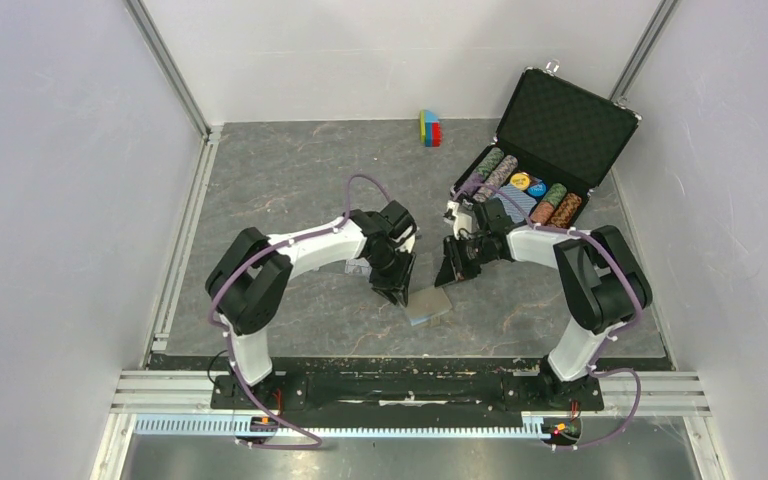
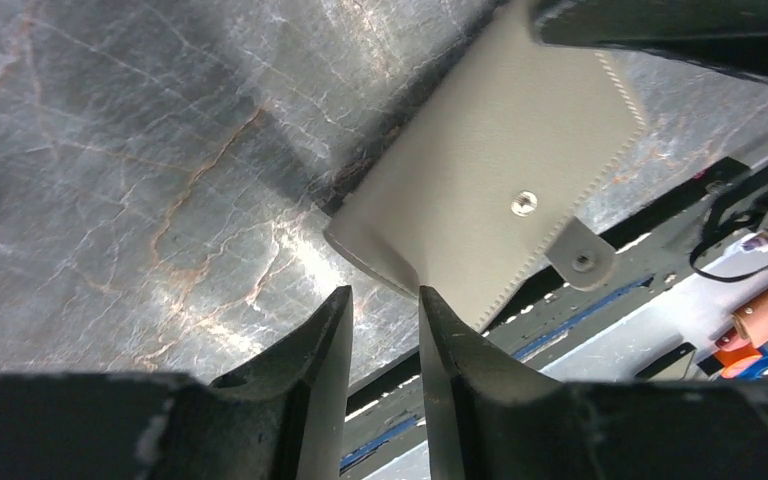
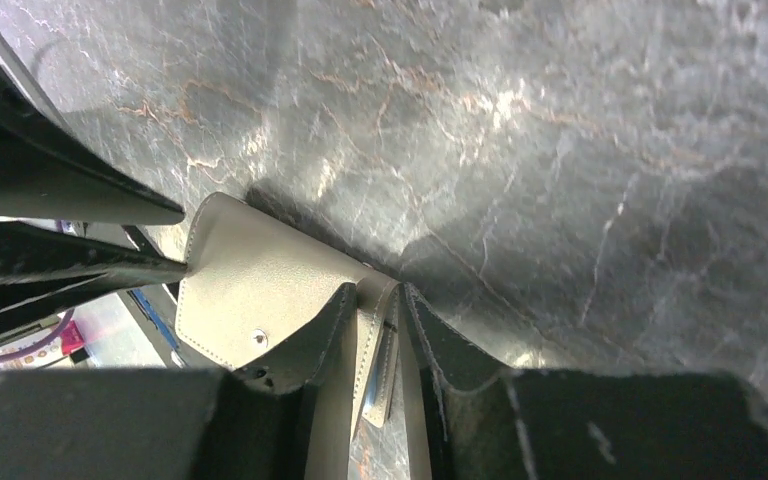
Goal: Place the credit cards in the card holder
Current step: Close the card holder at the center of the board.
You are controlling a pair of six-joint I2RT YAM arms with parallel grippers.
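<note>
pinching the card holder [image 3: 260, 280] edge, right fingers [image 3: 325, 345]; left fingers [image 2: 310, 350] at its corner.

Even overhead light; glare on marble table [image 3: 500, 100]; wrist-view foregrounds blurred, dark.

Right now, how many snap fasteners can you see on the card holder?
2: one snap stud on the card holder face, one on its tab by the serrated edge. More may be hidden underneath.
</note>
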